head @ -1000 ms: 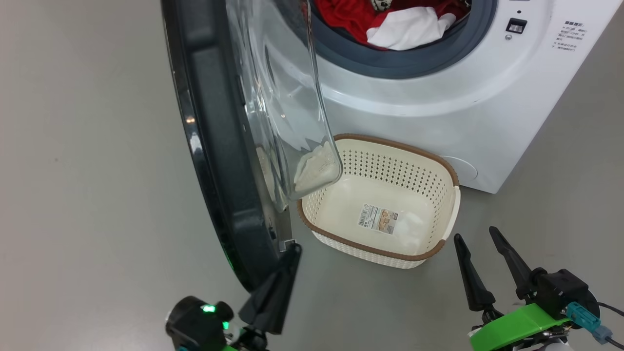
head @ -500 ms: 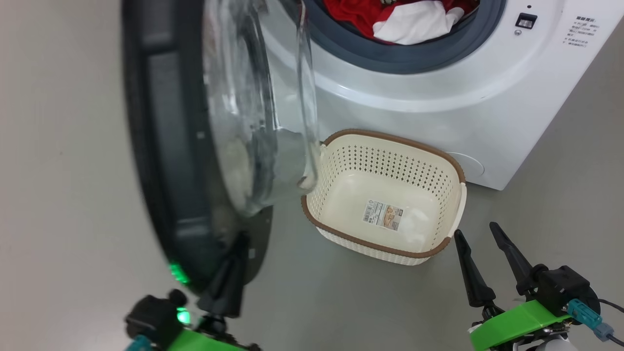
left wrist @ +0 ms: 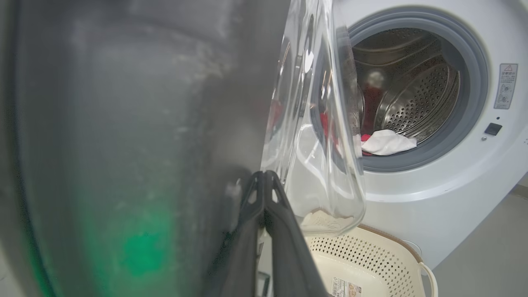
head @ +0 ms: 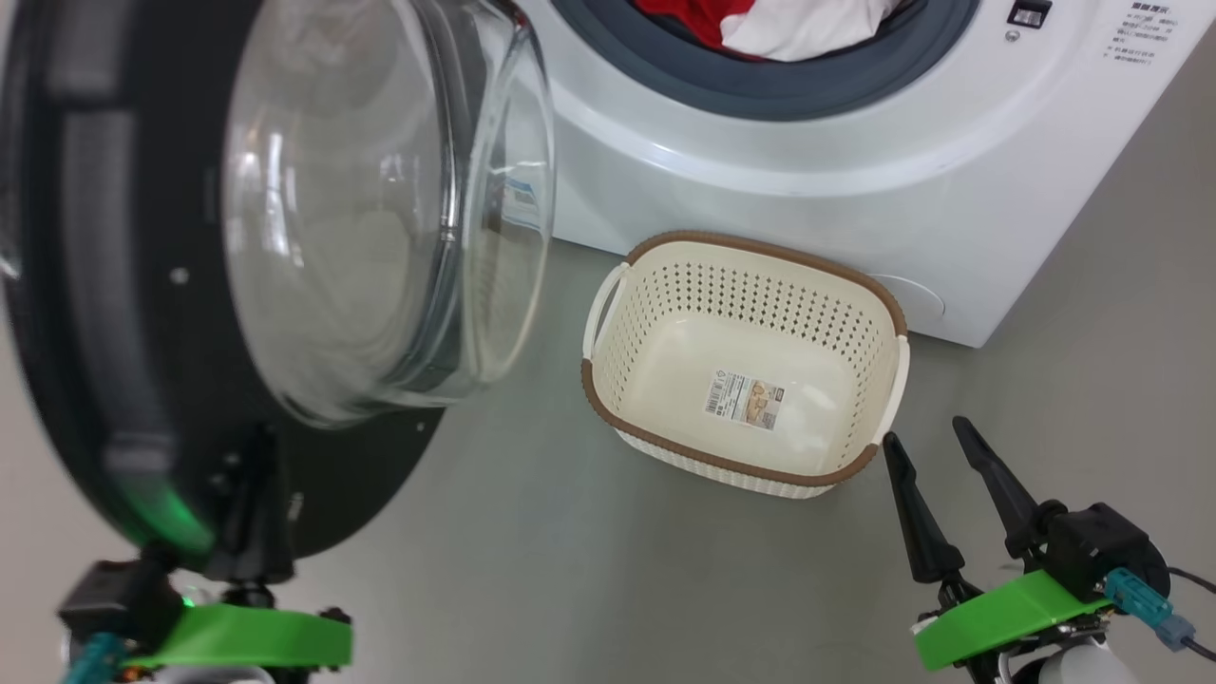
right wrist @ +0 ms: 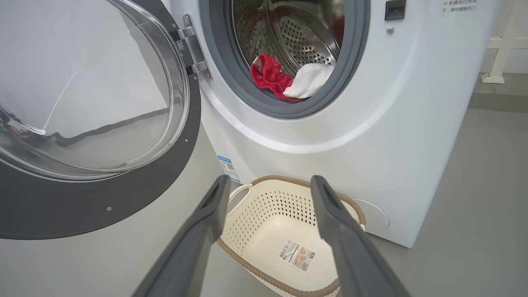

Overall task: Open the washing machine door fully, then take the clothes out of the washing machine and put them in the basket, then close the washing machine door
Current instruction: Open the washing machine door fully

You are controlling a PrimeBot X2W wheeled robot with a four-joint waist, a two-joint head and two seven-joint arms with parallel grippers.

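My left claw (head: 256,456) is clenched shut at the one open door's (head: 85,285) lower rim, frame left. My right claw (head: 923,432) gapes, released, lower right. One basket (head: 722,463) sits at centre below the one washing machine (head: 760,171); two clothes (head: 798,24), red and white, lie top centre.

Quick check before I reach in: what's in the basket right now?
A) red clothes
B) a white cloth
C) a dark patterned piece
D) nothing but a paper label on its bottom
D: the basket is bare inside apart from its label; the clothes lie in the washer.
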